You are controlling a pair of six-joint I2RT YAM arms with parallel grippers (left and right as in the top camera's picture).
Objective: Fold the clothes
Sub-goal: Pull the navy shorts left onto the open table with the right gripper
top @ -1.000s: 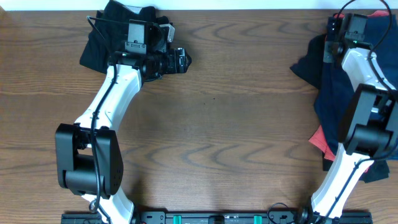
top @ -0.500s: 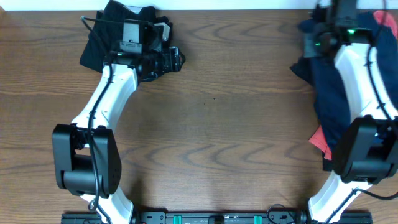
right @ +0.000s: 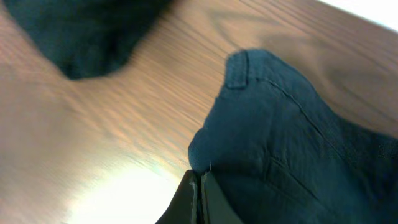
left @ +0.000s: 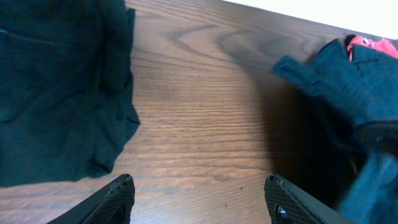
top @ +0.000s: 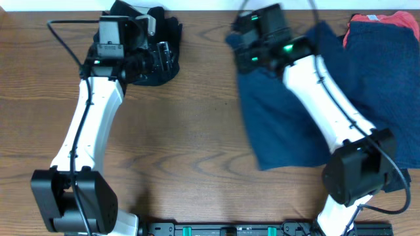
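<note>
Desk (top: 197,144): brown wood grain, fills the overhead view, with a pale strip along the far edge.

Navy garment (top: 275,124): the largest piece. It is stretched from the far centre of the desk towards the near right, and the right arm crosses over it. Its far-left corner sits under the right wrist. On my right wrist feed the same cloth (right: 298,162) shows a seam and a belt-loop corner, held up off the wood.

Navy pile (top: 387,85): a second mass of dark blue cloth along the right edge, just beside the stretched garment. I cannot tell whether it is one piece or several.

Black garment (top: 164,23): bunched at the far left corner, partly under the left wrist. On the left wrist feed it (left: 56,93) fills the left side, rumpled, with its edge on bare wood.

Coral-red garment (top: 384,19): a strip at the far right, lying against the far end of the navy pile.

Left pincer (left: 200,202): fingers spread wide with nothing between them, over bare desk just right of the black garment.

Right pincer (right: 199,196): fingers pressed together, pinching the far-left corner of the navy garment.
</note>
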